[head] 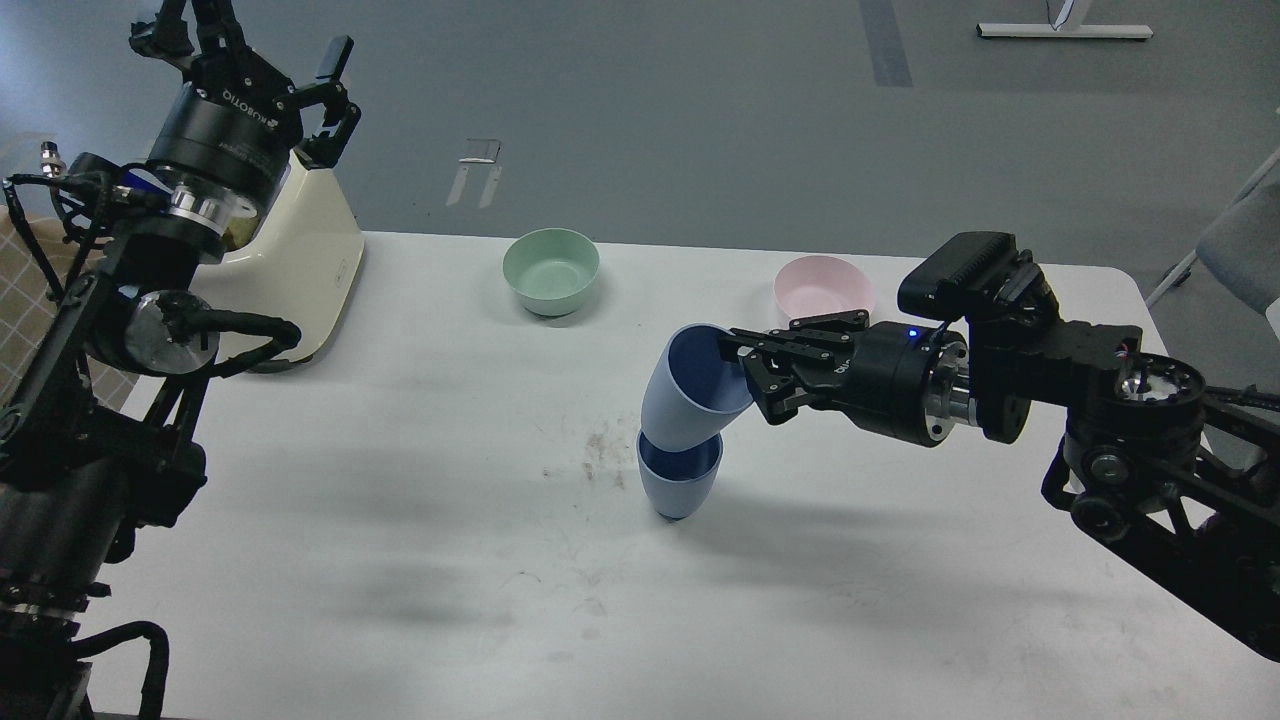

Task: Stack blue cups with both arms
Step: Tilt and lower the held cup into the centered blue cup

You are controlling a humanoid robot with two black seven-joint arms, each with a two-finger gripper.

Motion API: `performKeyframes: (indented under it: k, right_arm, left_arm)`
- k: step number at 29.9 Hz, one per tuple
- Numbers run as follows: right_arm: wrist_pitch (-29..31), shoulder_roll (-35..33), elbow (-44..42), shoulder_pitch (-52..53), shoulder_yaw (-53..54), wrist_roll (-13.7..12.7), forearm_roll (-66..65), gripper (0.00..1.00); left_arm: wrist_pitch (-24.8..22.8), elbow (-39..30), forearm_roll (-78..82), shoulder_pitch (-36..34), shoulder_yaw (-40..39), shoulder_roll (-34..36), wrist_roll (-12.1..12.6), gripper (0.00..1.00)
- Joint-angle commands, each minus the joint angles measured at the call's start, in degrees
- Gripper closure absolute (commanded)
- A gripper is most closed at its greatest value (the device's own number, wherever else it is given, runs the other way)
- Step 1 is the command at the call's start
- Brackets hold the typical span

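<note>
One blue cup stands upright on the white table, near its middle. The second blue cup is tilted with its mouth facing up and to the right, and its base is just above the mouth of the standing cup. My right gripper comes in from the right and is shut on the tilted cup's right rim. My left gripper is raised at the top left, far from the cups, open and empty.
A mint-green bowl and a pink bowl stand at the back of the table. A cream appliance stands at the back left, under my left arm. A dirty smudge lies left of the cups.
</note>
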Motion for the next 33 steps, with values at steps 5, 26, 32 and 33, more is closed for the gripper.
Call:
performKeyframes:
  k: [5, 26, 32, 33]
  right_arm:
    - [0.0, 0.3, -0.2, -0.6, -0.2, -0.2, -1.9, 1.0]
    - [0.0, 0.4, -0.1, -2.0, -0.3, -0.3, -2.2, 1.0]
    - [0.0, 0.4, -0.1, -2.0, -0.3, -0.8, -2.2, 0.96]
    - [0.0, 0.4, -0.1, -2.0, -0.3, -0.8, -2.2, 0.95]
  left_arm:
    - [0.0, 0.0, -0.1, 0.1, 0.0, -0.1, -0.1, 0.02]
    - [0.0, 0.0, -0.1, 0.3, -0.1, -0.1, -0.1, 0.02]
    - [0.0, 0.0, -0.1, 0.3, -0.1, -0.1, -0.1, 0.02]
    - [0.0, 0.0, -0.1, 0.3, -0.1, -0.1, -0.1, 0.02]
